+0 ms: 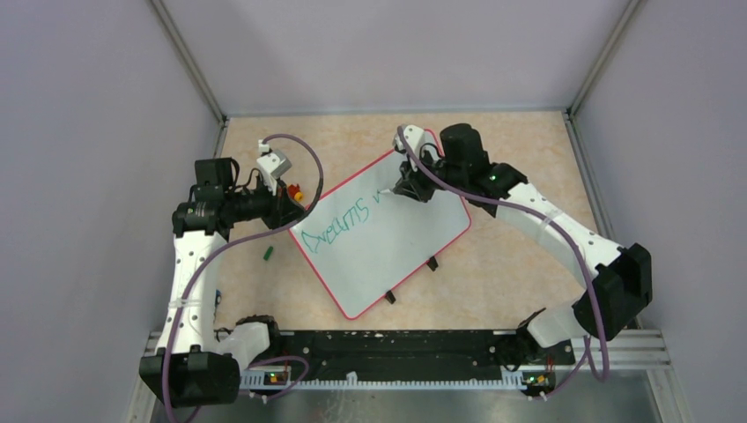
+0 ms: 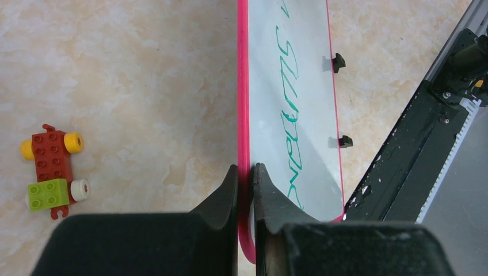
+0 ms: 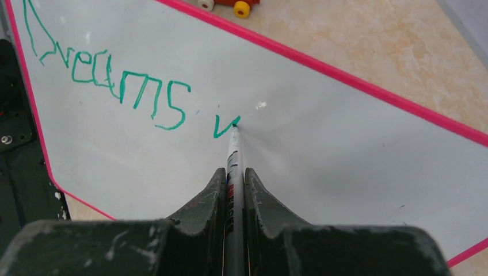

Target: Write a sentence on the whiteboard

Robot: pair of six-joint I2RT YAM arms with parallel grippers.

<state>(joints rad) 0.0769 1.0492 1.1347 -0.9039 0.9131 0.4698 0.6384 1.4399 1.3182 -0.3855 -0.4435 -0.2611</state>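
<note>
Right end effector [image 3: 235, 173]: clenched on marker [image 3: 233, 146], barrel between fingers, tip just ahead, touching whiteboard [image 3: 345, 155]. Step in hand: writing sentence [image 3: 128, 87]. "Dreams" done, left of tip; first "v" stroke of next word at tip. Next move, by judgement: drag tip on with even pressure, finish letter, leave room for remaining words. Left end effector [image 2: 246, 172]: clamped on whiteboard edge, steadying it. Right arm stretched forward over whiteboard, wrist tilted down; left arm bent, wrist turned inward. Toy car [image 2: 52, 172] on bench [image 2: 144, 69], just beyond left end effector.
</note>
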